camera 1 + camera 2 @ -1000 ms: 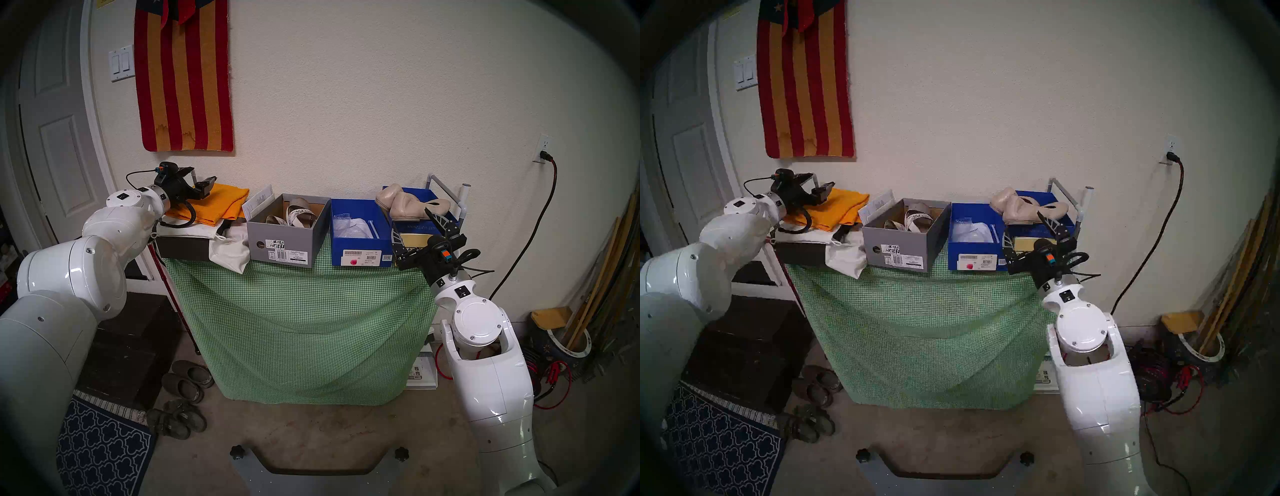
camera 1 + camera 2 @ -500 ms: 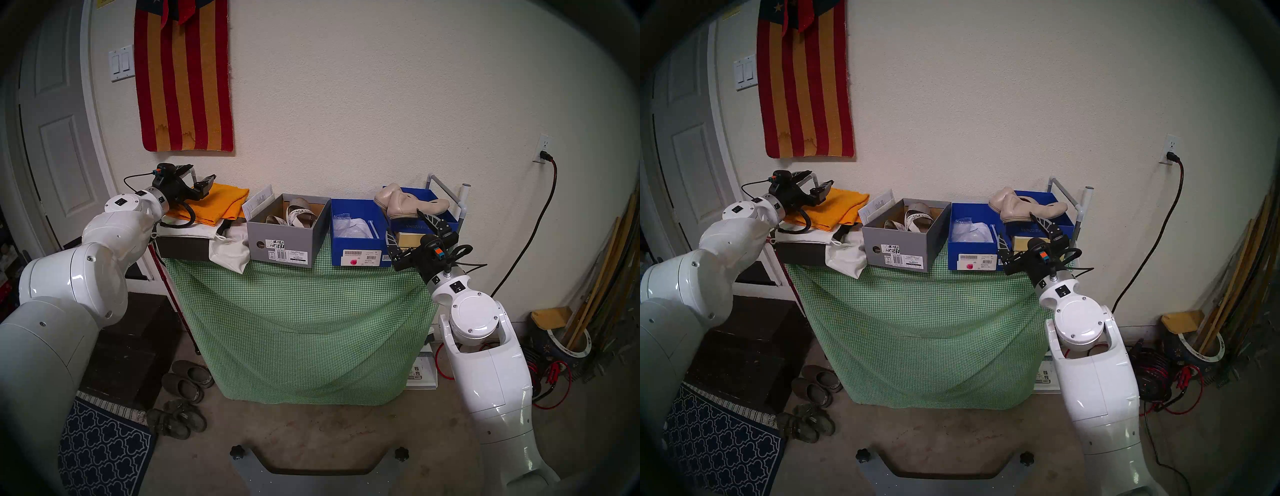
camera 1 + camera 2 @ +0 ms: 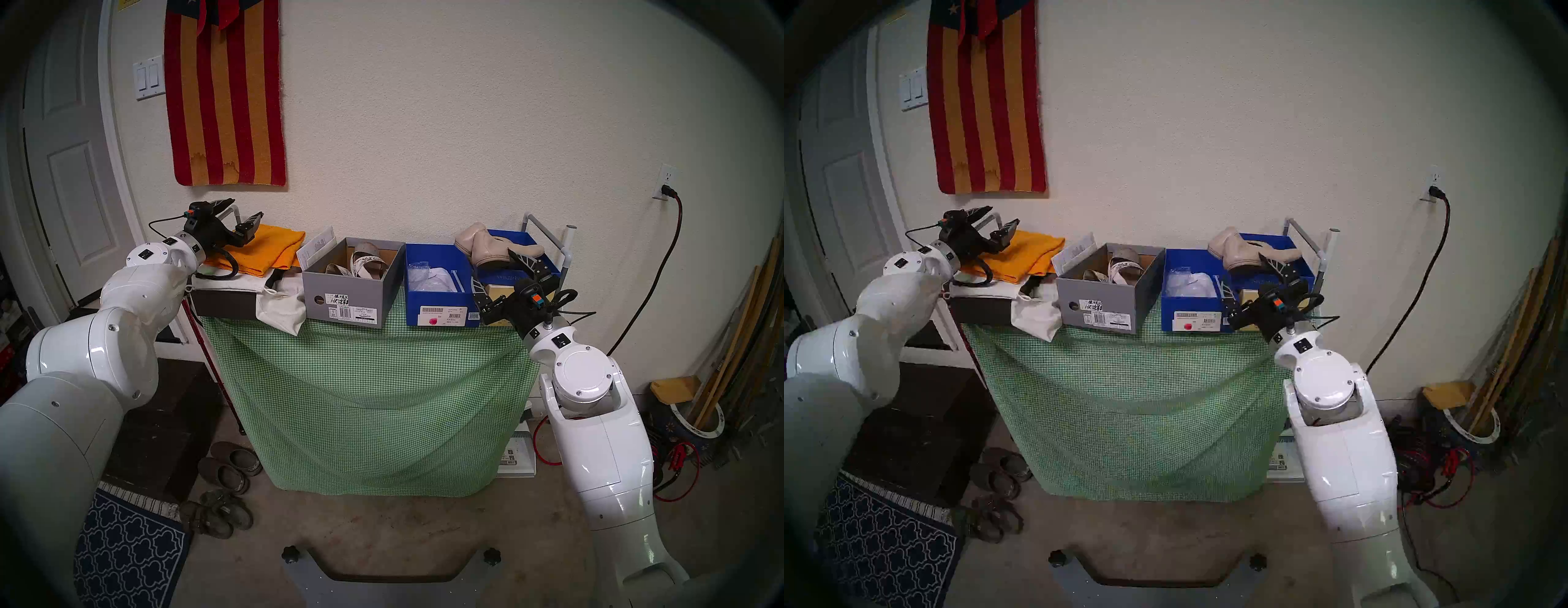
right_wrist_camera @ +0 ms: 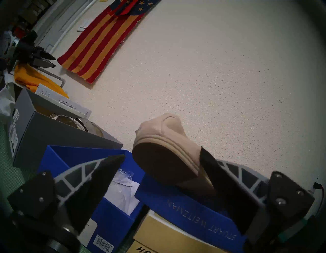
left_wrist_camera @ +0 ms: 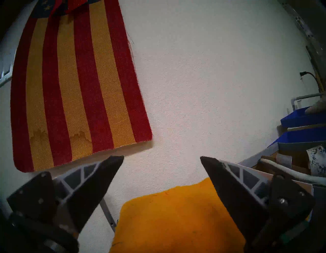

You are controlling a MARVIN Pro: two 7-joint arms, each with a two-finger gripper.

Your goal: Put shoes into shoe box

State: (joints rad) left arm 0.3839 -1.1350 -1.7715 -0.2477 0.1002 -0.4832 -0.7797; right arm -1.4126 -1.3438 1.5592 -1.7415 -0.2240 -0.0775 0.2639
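Head stereo left view: beige ballet flats [image 3: 494, 250] sit stacked on the blue lid [image 3: 522, 276], at the table's right end, not yet boxed. The open blue shoe box [image 3: 441, 312] just left of them holds white tissue paper [image 3: 428, 278], clear plastic wrap and a thin white stick. Strappy sandals [image 3: 360, 263] already lie in the grey shoe box [image 3: 348, 301], mid-table.

Right gripper [image 3: 507, 274] has crept in toward the flats over the last second; its fingers are spread wide and empty, the far finger now right by the near flat's sole, the other over the blue box's edge. Contact unclear. Right wrist view: the flat's dark sole fills the gap between the fingers.

Left gripper [image 3: 239, 216] hovers above the orange cloth [image 3: 267, 248], fingers apart, holding nothing; wrist has tipped upward slightly, place unchanged.

Reads as: sandals done, right arm lining up the grasp on a flat; next comes closing on it.
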